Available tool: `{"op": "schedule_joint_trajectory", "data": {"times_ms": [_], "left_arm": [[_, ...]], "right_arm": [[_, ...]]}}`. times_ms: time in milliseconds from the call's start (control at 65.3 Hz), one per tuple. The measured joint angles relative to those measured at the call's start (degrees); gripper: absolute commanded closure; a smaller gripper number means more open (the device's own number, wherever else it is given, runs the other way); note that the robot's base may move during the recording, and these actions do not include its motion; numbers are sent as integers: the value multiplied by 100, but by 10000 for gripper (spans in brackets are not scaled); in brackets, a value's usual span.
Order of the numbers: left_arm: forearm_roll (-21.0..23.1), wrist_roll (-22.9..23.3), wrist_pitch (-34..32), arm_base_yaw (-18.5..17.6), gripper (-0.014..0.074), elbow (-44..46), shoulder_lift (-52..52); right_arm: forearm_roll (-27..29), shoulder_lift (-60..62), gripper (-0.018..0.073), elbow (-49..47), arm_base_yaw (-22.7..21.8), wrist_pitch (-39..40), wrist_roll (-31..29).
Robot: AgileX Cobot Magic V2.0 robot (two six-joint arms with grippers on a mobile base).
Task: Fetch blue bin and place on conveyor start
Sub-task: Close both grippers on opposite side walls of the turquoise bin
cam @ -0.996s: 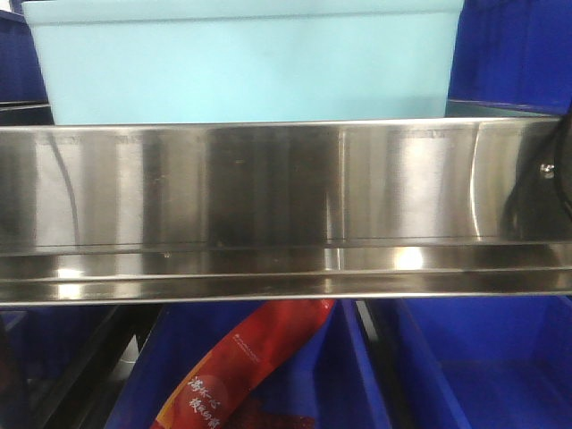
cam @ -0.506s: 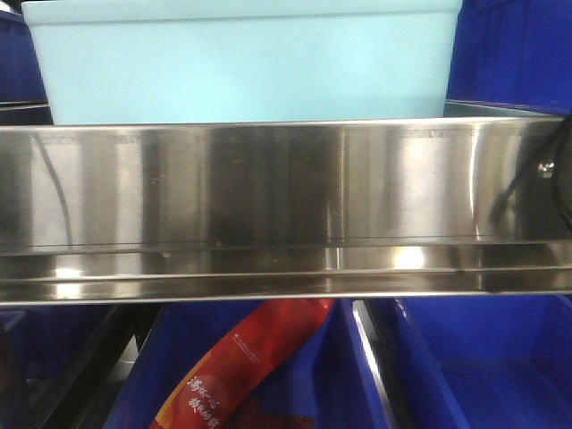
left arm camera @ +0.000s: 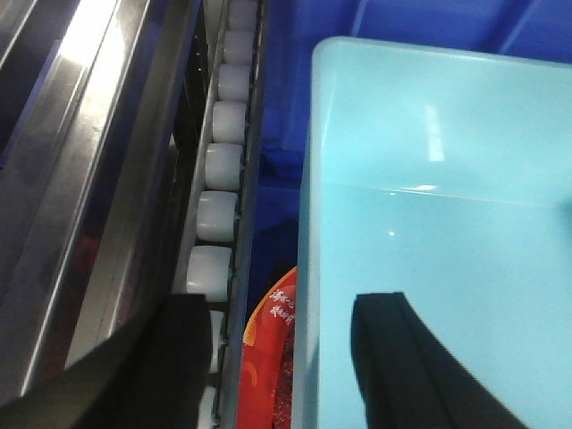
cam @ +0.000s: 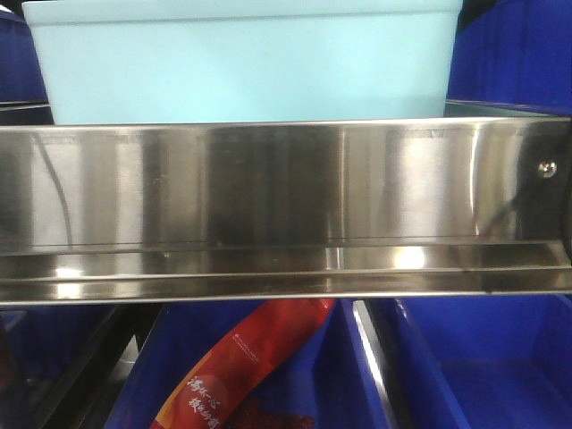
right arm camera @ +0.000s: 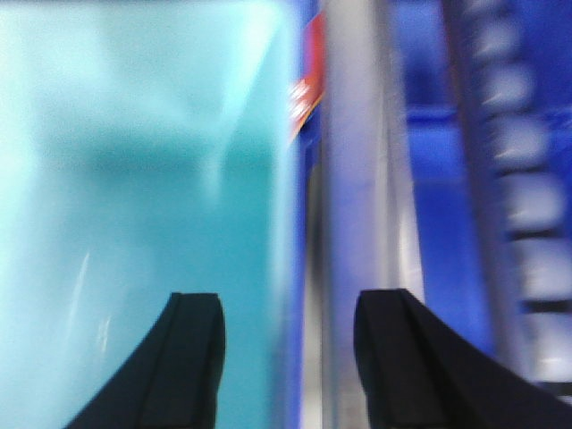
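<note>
The blue bin (cam: 241,63) is a pale cyan tub standing on the upper shelf behind the steel rail. In the left wrist view my left gripper (left arm camera: 286,357) is open and straddles the bin's (left arm camera: 429,223) left wall: one finger is inside the tub and one is outside over the rollers. In the blurred right wrist view my right gripper (right arm camera: 290,357) is open and straddles the bin's (right arm camera: 134,179) right wall in the same way. I cannot tell whether the fingers touch the walls. The conveyor start is out of view.
A shiny stainless-steel shelf rail (cam: 268,206) runs across the front. Dark blue crates (cam: 483,366) sit below it, and one holds a red snack packet (cam: 241,357). Another dark blue crate (cam: 518,54) stands right of the bin. White rollers (left arm camera: 219,214) run along its left side.
The dark shape at the right edge of the front view has shifted but is still partly in sight. The bin has not visibly moved.
</note>
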State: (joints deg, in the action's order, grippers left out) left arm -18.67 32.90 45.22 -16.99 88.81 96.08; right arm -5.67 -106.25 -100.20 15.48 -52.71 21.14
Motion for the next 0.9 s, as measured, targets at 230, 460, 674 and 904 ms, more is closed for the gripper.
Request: {"op": "schedule_joint_trajectory", "data": {"times_ms": [230, 460, 674, 904], "left_arm": [[3, 0, 290, 0, 321, 0, 103], [34, 0, 290, 0, 321, 0, 105], [46, 0, 290, 0, 321, 0, 105], [46, 0, 290, 0, 321, 0, 105]], "right_arm": [[21, 2, 315, -4, 0, 0, -66], [21, 2, 315, -4, 0, -10, -119], [21, 2, 315, -4, 0, -10, -128], [21, 2, 315, -4, 0, -10, -142]]}}
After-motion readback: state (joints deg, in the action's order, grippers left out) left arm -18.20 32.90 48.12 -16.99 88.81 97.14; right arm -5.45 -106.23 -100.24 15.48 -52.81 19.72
